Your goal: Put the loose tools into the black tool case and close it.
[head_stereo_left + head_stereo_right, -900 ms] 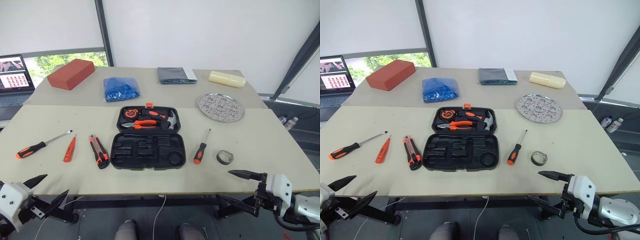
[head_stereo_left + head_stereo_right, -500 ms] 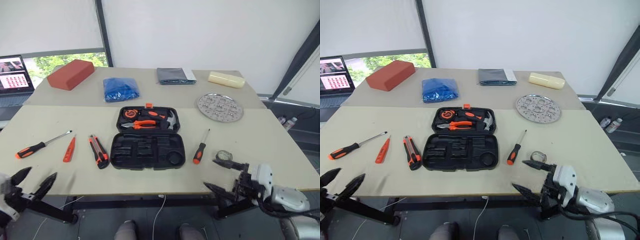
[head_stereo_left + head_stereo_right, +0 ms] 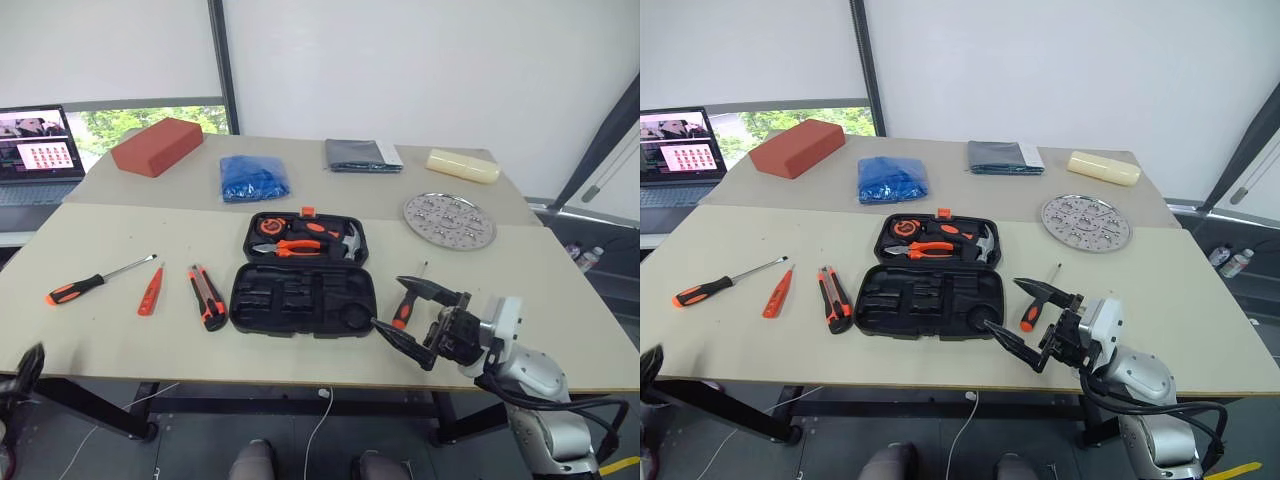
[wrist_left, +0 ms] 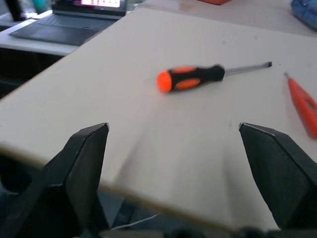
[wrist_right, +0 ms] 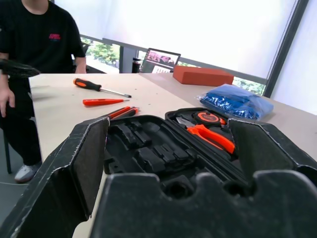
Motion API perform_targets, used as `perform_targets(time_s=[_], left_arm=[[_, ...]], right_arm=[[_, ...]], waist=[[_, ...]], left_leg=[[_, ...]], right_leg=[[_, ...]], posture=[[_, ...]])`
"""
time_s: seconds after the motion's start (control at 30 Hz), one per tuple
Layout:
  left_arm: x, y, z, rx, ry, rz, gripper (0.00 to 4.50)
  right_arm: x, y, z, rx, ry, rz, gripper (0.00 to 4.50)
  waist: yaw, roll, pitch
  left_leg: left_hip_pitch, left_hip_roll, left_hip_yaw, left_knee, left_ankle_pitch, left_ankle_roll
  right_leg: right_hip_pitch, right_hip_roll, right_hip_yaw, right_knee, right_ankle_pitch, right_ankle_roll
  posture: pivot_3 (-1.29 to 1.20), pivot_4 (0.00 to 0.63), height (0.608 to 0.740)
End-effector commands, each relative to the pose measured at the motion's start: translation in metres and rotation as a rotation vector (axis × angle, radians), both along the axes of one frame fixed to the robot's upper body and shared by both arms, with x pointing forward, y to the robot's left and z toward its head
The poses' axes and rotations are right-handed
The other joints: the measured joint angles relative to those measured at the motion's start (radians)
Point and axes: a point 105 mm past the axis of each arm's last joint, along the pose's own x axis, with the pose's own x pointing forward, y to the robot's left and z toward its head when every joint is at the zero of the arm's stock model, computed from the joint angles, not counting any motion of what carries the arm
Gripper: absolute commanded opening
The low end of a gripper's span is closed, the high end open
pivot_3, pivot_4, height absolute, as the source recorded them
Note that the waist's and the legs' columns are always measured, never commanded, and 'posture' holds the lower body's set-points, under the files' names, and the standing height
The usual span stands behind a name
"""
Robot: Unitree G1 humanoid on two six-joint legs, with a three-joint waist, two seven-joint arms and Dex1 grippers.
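Right end effector (image 3: 412, 320) now up over the worktop (image 3: 560, 300) beside the near right corner of the case (image 3: 303, 278), fingers wide apart and empty; previously low off the near edge, nearer than the tape roll. Left end effector (image 4: 173, 168) spread wide too, empty, at the near left edge, aimed at the long screwdriver (image 4: 198, 79); lower and further out in the head view than before. Whole head view shifted, so camera moved, not the things. Case open, flat, mid-worktop, with pliers (image 3: 290, 248) and hammer (image 3: 345, 240) in the far half, near half's recesses bare. Loose tools unmoved: long screwdriver, tester (image 3: 150, 292) and knife (image 3: 206, 298) in a row left of the case; second screwdriver (image 3: 404, 305) right of it, partly behind the right fingers. Person seated past the worktop's left end (image 5: 29, 44).
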Motion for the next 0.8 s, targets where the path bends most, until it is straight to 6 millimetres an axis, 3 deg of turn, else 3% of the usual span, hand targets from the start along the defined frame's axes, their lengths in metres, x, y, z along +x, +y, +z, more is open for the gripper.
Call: perform_targets(time_s=[0.03,0.13,0.33,0.43,0.6,0.7,0.8], left_arm=[[0.030,0.019,-0.002,0.018,0.113,-0.031,4.50],[0.067,0.023,0.001,0.056,0.217,-0.134,4.50],[0.108,0.017,0.008,0.169,0.308,-0.241,4.50],[0.119,0.012,0.003,0.192,0.373,-0.274,4.50],[0.118,0.015,-0.017,0.168,0.498,-0.223,4.50],[0.111,0.010,-0.030,0.057,0.560,-0.236,3.76],[0.105,0.008,-0.037,-0.009,0.597,-0.245,2.62]], right_arm=[[-0.001,0.001,0.012,-0.013,-0.064,-0.004,4.45],[-0.001,0.001,0.017,-0.024,-0.080,-0.011,4.45],[-0.003,-0.001,0.025,-0.046,-0.101,-0.014,4.45],[-0.008,-0.002,0.027,-0.065,-0.101,-0.018,4.45],[-0.011,-0.007,0.033,-0.093,-0.107,-0.036,4.45],[-0.011,-0.011,0.039,-0.096,-0.121,-0.058,4.50],[-0.012,-0.013,0.040,-0.100,-0.122,-0.065,4.50]], waist=[[-0.002,0.000,0.000],[0.001,-0.001,0.000],[-0.001,-0.007,-0.004],[0.000,-0.008,-0.004],[-0.004,-0.008,-0.004],[-0.004,-0.006,-0.004],[-0.004,-0.002,-0.003]], left_leg=[[0.000,0.000,0.000,0.000,0.000,0.000],[0.000,0.000,0.000,0.000,0.000,0.000],[-0.006,0.001,0.001,-0.003,0.000,-0.001],[-0.013,0.003,-0.001,-0.003,0.003,0.000],[-0.014,0.005,-0.002,-0.002,0.006,0.004],[-0.013,0.005,-0.002,-0.001,0.005,0.001],[-0.012,0.005,-0.002,0.003,0.001,-0.004]], right_leg=[[0.000,0.000,-0.001,0.000,0.000,0.000],[-0.001,-0.001,-0.005,0.001,0.000,0.000],[-0.006,-0.004,-0.013,0.001,0.006,-0.004],[-0.011,0.001,-0.014,0.006,0.007,0.002],[-0.015,0.003,-0.013,0.015,0.004,0.001],[-0.014,0.003,-0.013,0.015,0.004,0.002],[-0.012,0.002,-0.012,0.016,0.001,0.006]], posture=[[0.00,0.150,0.740],[0.00,0.150,0.740],[0.00,0.150,0.740],[0.00,0.150,0.740],[0.00,0.150,0.740],[0.00,0.150,0.740],[0.00,0.150,0.740]])
